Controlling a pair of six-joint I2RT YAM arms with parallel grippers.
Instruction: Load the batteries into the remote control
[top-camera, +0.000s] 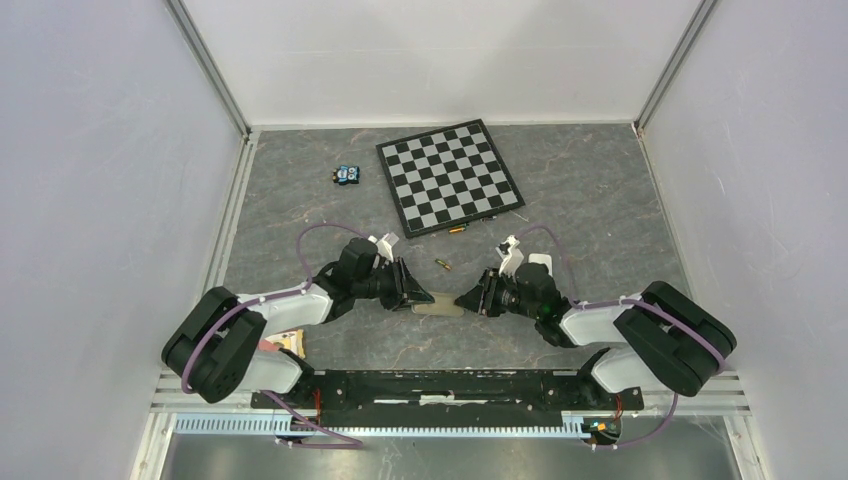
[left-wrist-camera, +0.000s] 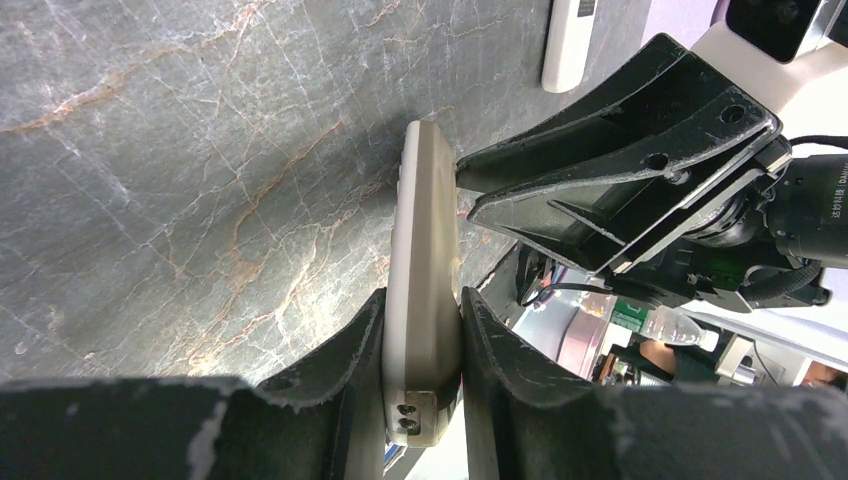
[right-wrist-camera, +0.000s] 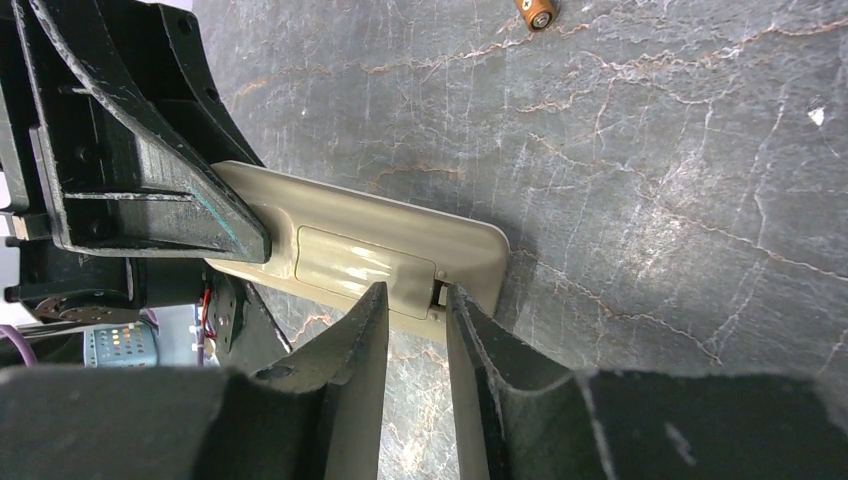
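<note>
The remote control (top-camera: 441, 306) is held near the table's front, tan back up and toward the right arm. My left gripper (top-camera: 424, 297) is shut on its left end; in the left wrist view the remote control (left-wrist-camera: 425, 230) sits pinched between the fingers of this gripper (left-wrist-camera: 422, 322). My right gripper (right-wrist-camera: 415, 295) is open by a narrow gap, its tips against the tan back at the end of the battery cover (right-wrist-camera: 365, 262), nothing between them. Two batteries (top-camera: 441, 264) (top-camera: 457, 230) lie loose on the table beyond the remote control; one battery (right-wrist-camera: 537, 12) shows in the right wrist view.
A chessboard (top-camera: 450, 175) lies at the back centre, a small blue toy (top-camera: 347, 174) to its left. A plain white slab (left-wrist-camera: 570, 40) lies on the table beyond the remote. White walls close in three sides.
</note>
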